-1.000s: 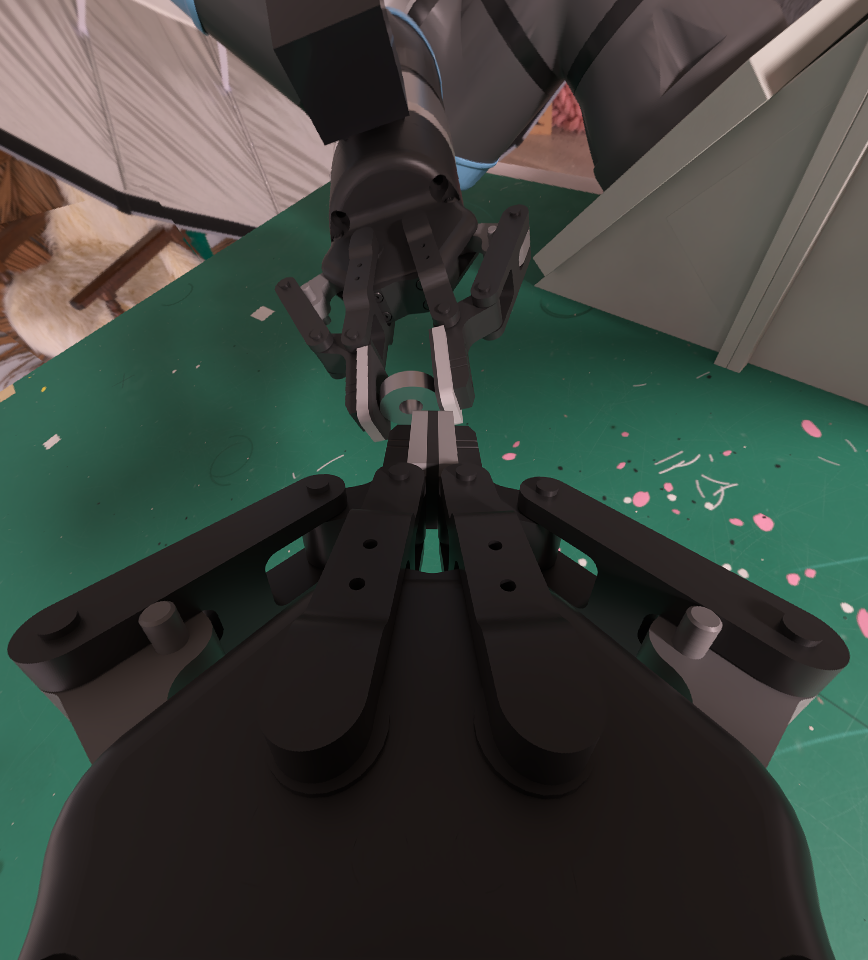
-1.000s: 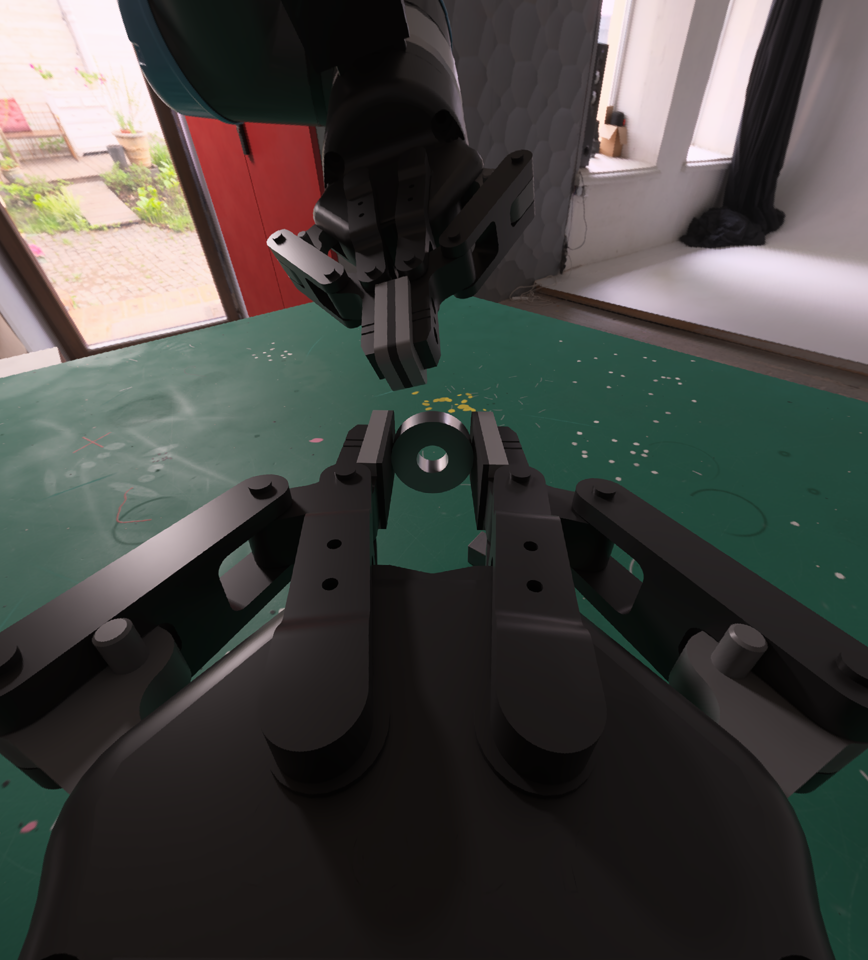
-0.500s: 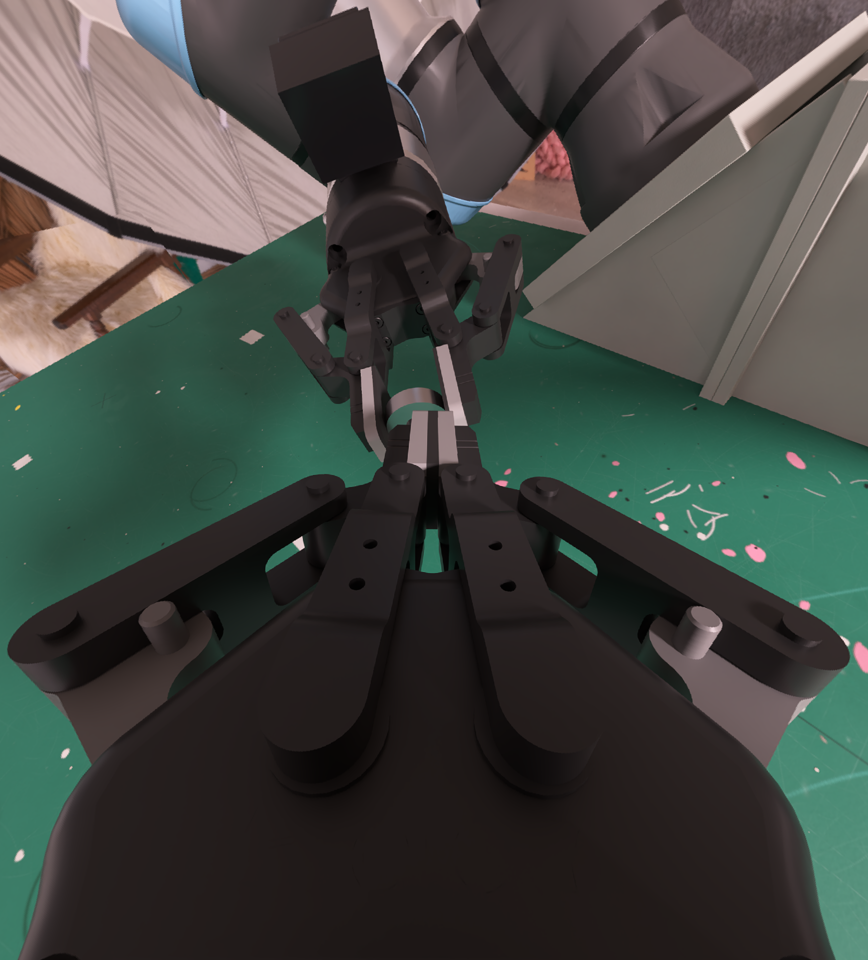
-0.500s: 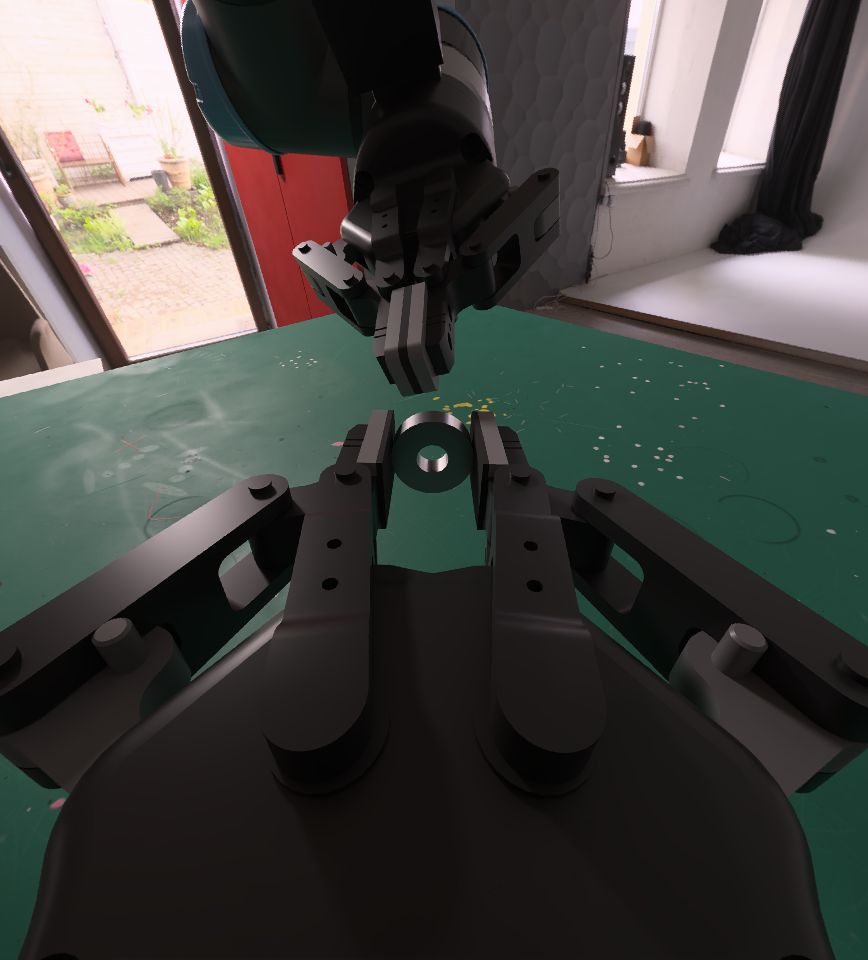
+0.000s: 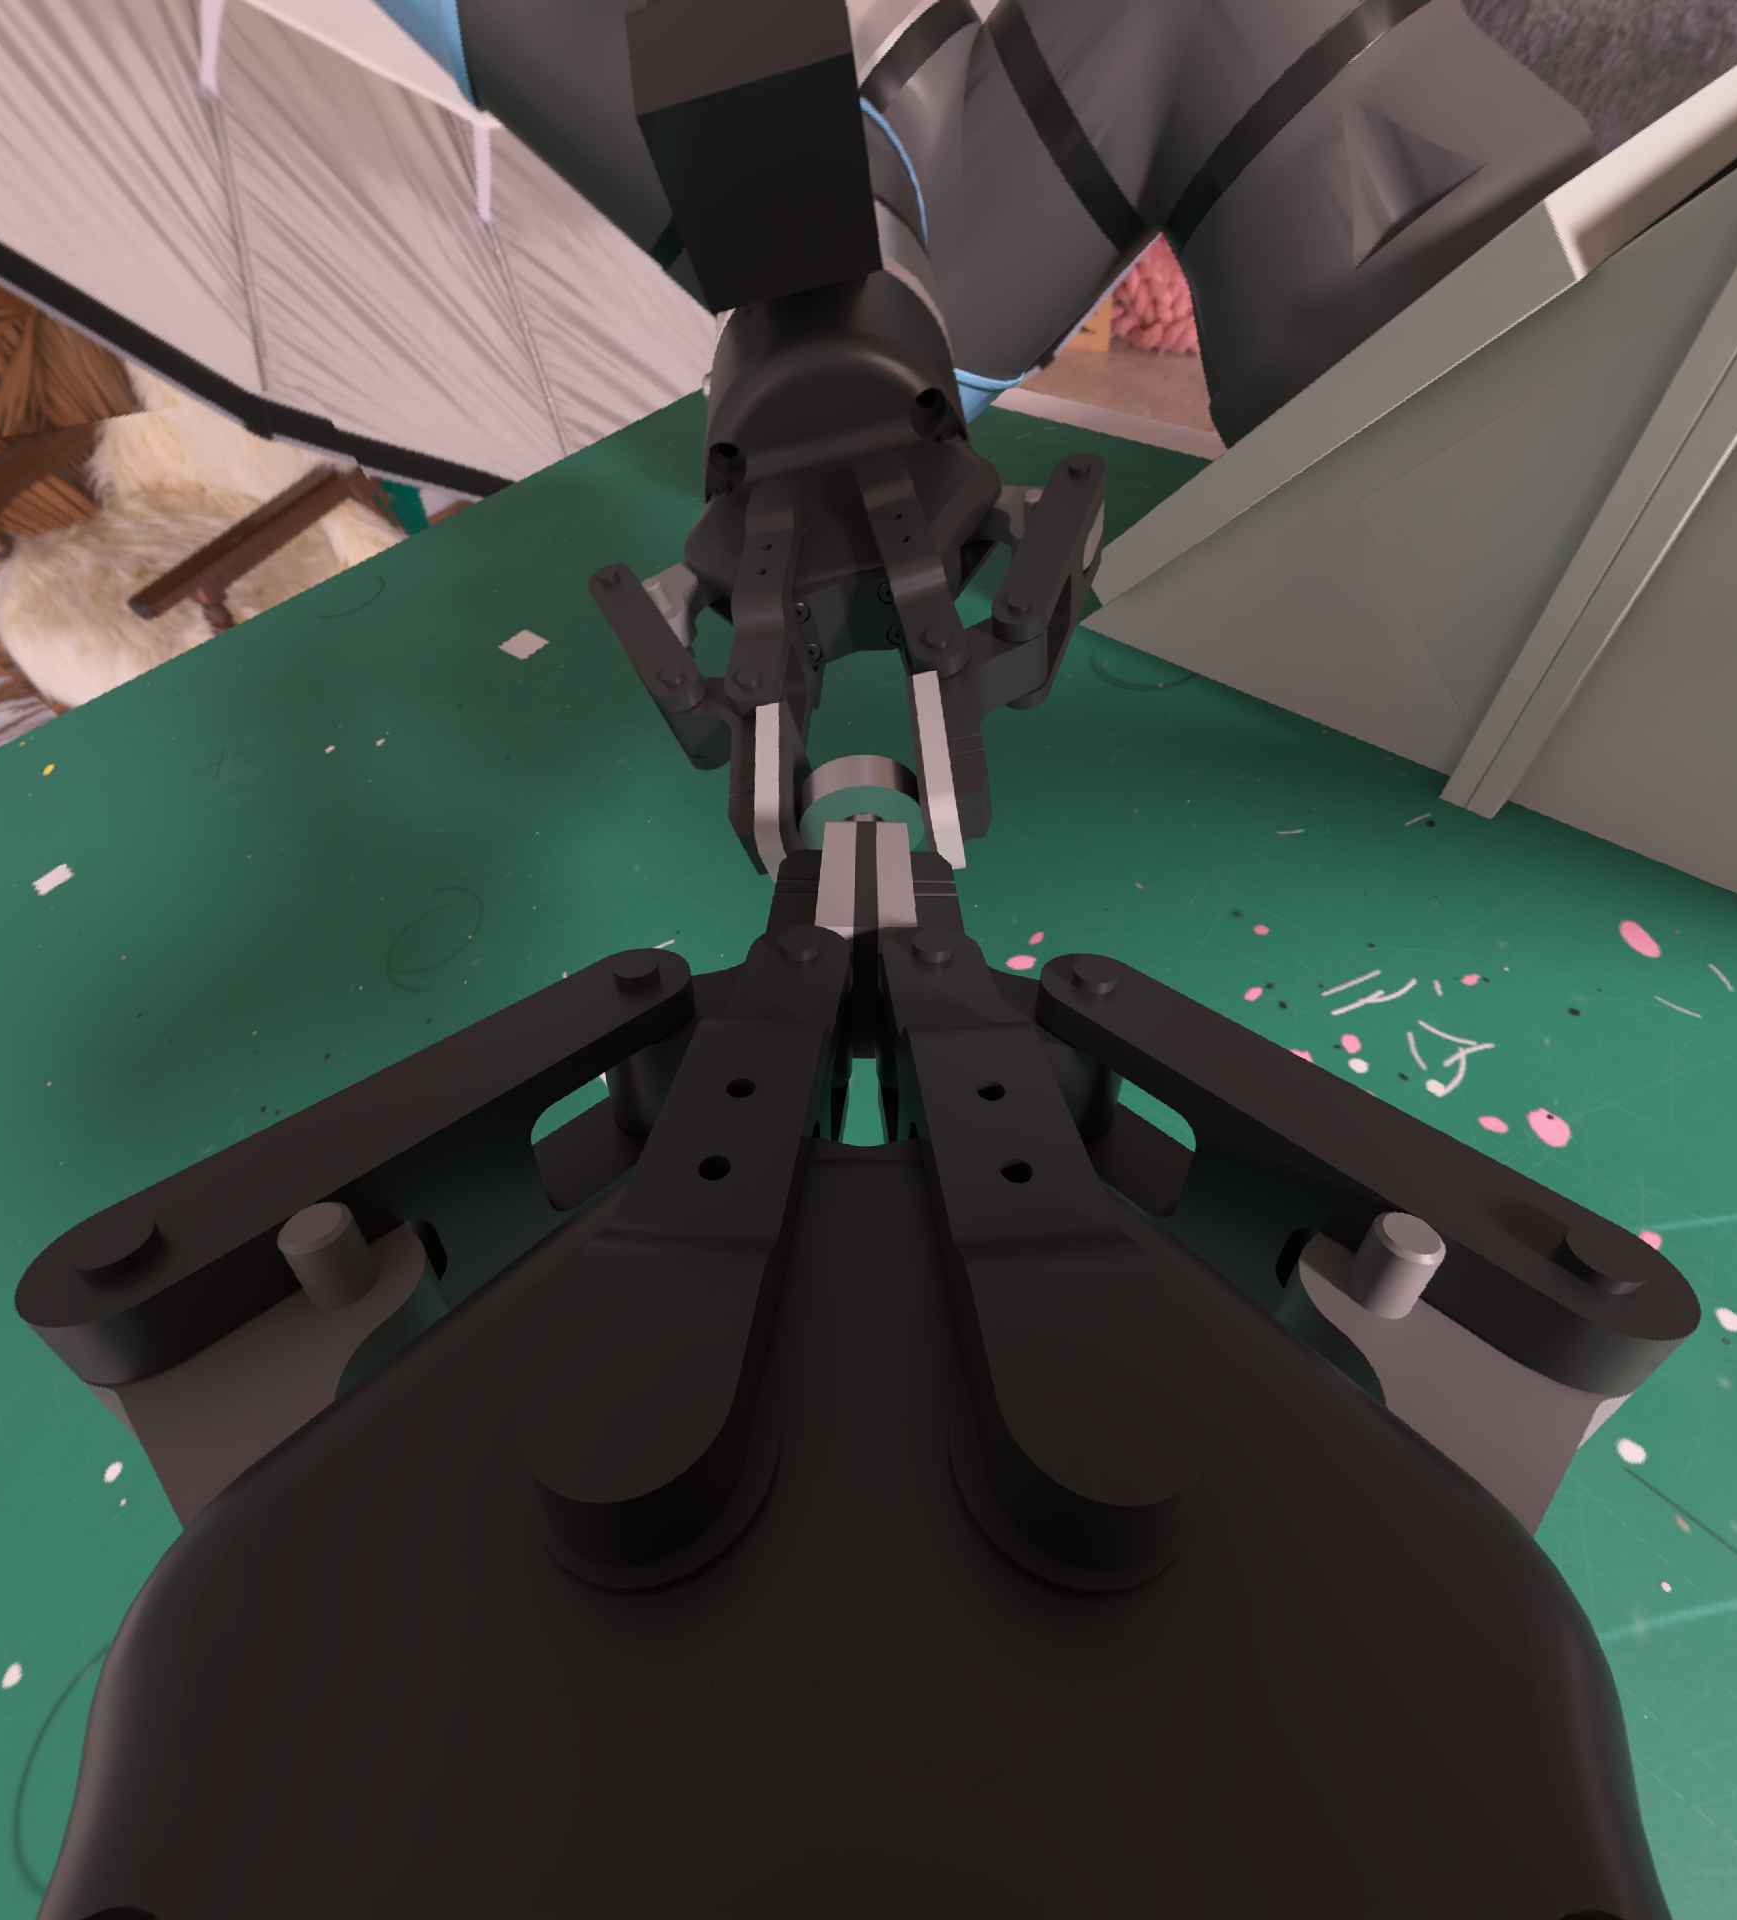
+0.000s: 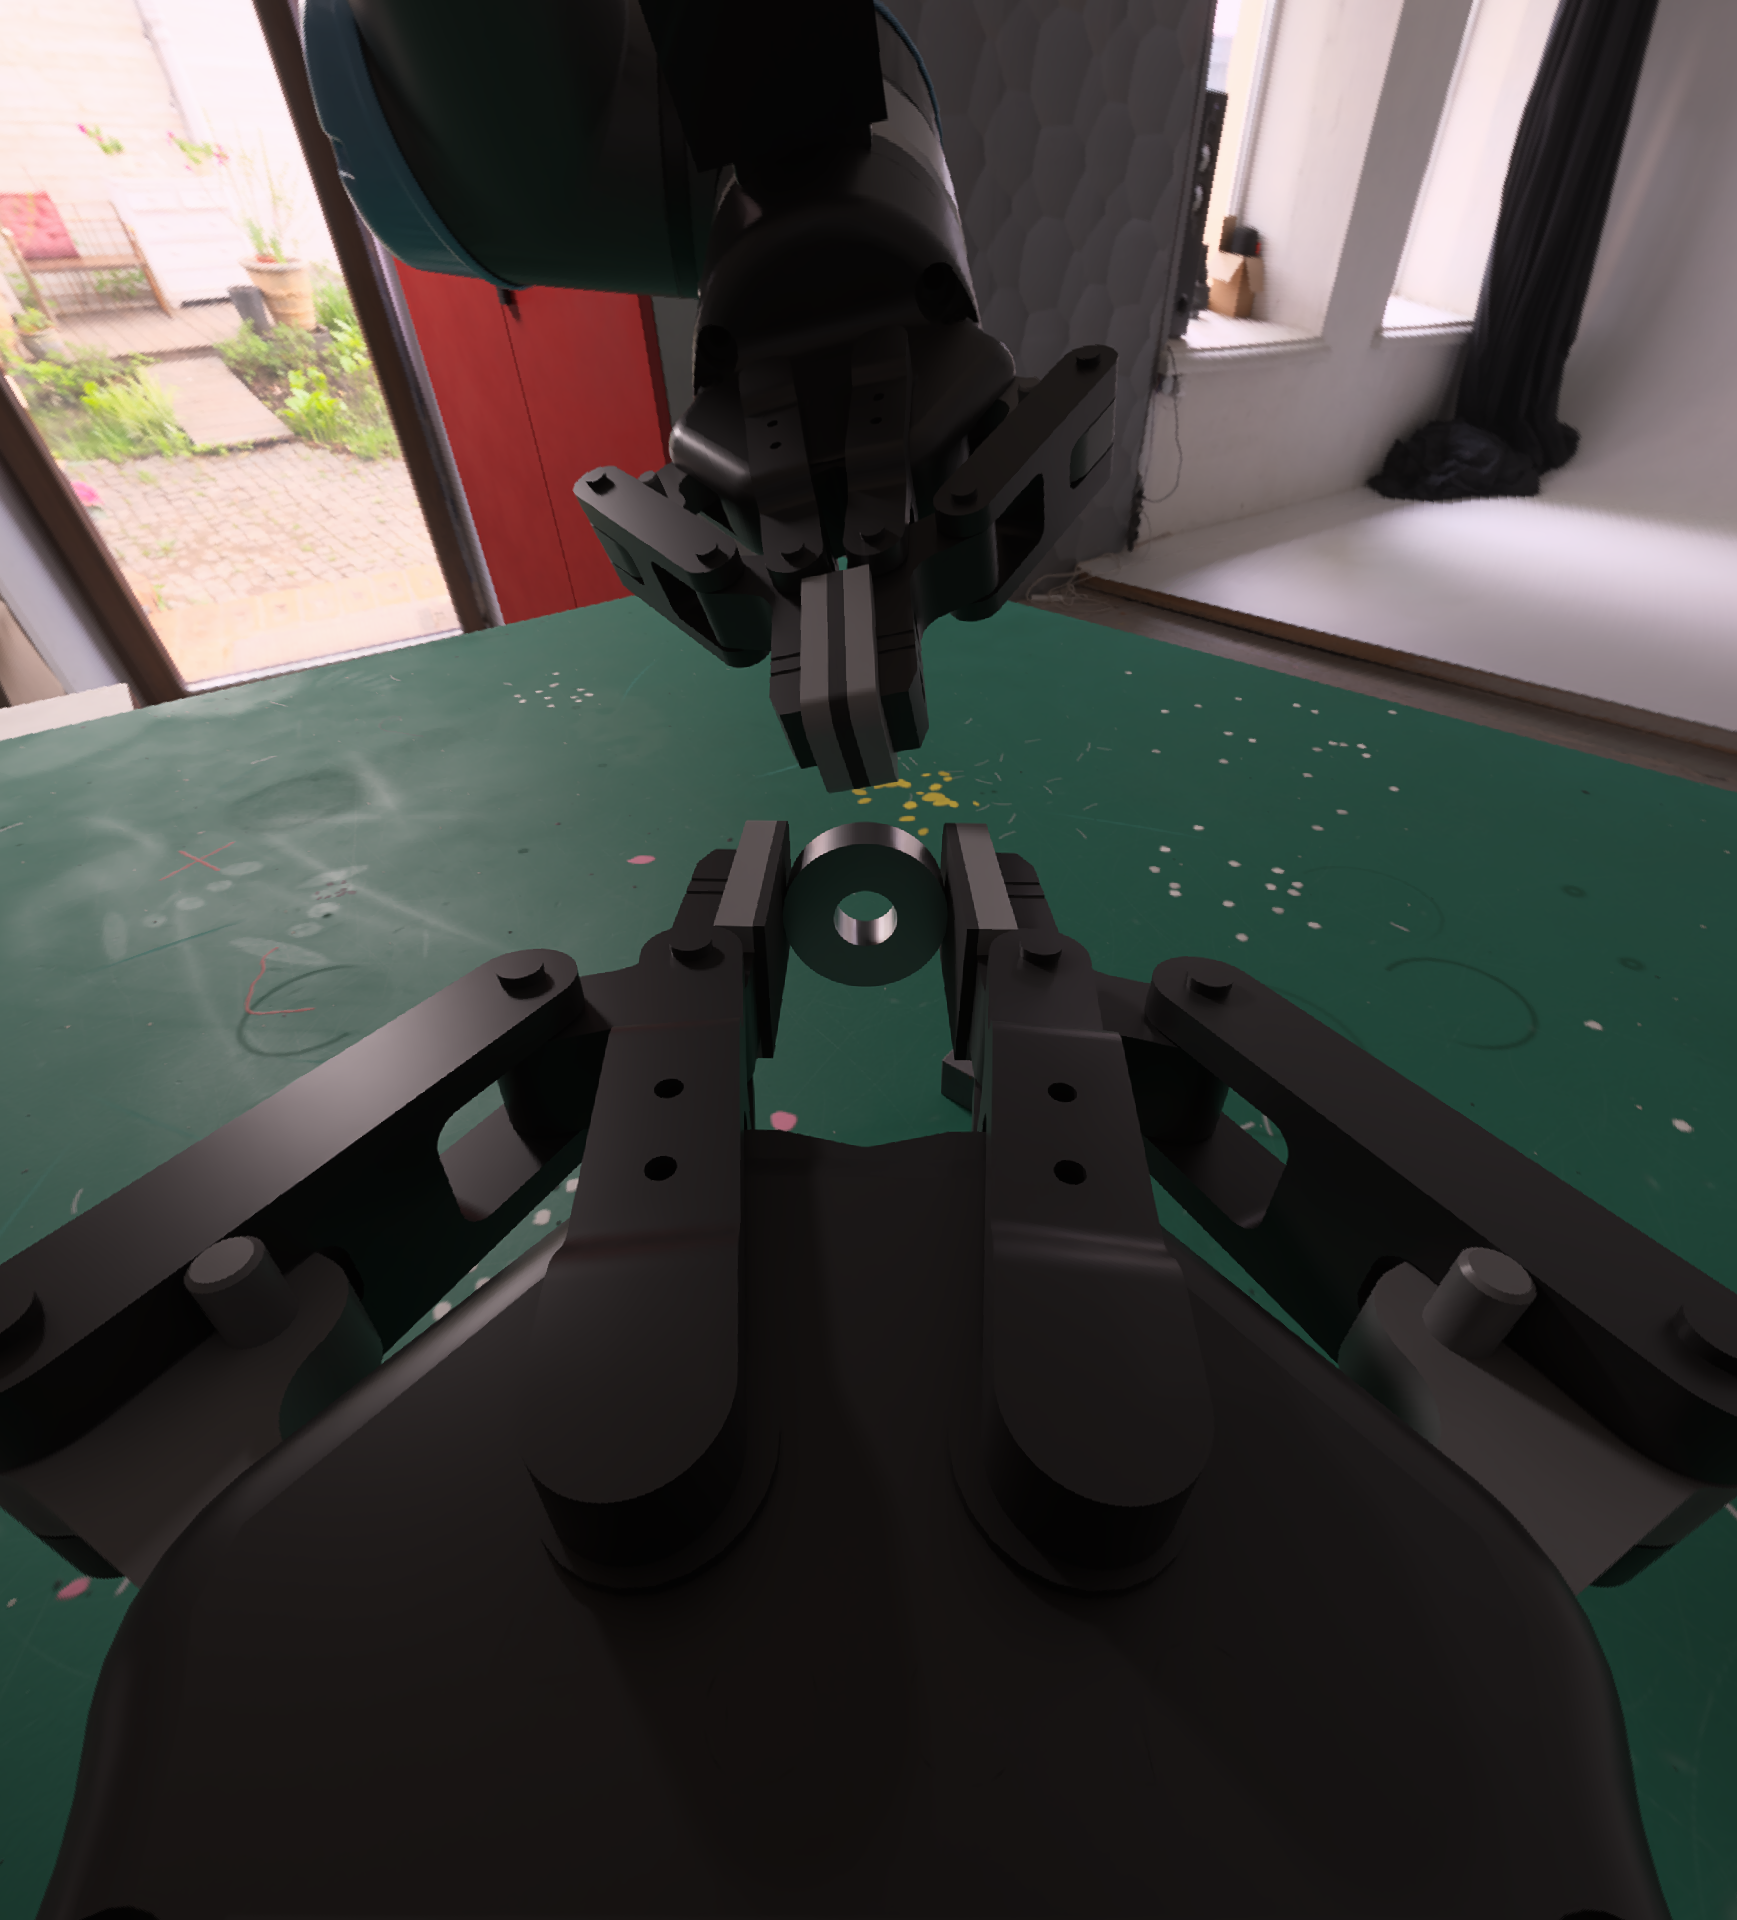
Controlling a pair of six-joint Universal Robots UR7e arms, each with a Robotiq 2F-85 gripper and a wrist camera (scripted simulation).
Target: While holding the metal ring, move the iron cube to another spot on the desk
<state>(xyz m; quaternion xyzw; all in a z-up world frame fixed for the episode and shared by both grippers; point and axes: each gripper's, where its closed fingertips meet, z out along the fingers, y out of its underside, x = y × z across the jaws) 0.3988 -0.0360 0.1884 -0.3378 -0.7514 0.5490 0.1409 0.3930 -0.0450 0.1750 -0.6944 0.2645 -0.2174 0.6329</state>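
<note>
My right gripper [image 6: 864,847] is shut on the metal ring [image 6: 822,940], a dark steel washer held on edge above the green desk [image 6: 220,935]. In the left wrist view the ring [image 5: 859,781] sits between the right gripper's [image 5: 859,831] pale pads. My left gripper [image 5: 866,883] is shut and empty, its tips just in front of the ring. In the right wrist view the left gripper [image 6: 851,764] hangs just above and beyond the ring. Only a grey corner of what looks like the iron cube shows in the right wrist view, beside the right finger.
A large pale grey box [image 5: 1466,520] stands on the desk behind and right of the right arm. The desk's far edge [image 6: 1363,665] runs behind the left arm. Paint specks mark the desk surface.
Both arms have shifted slightly, so the background has slid a little. The right gripper still holds the ring and the left gripper stays shut close to it.
</note>
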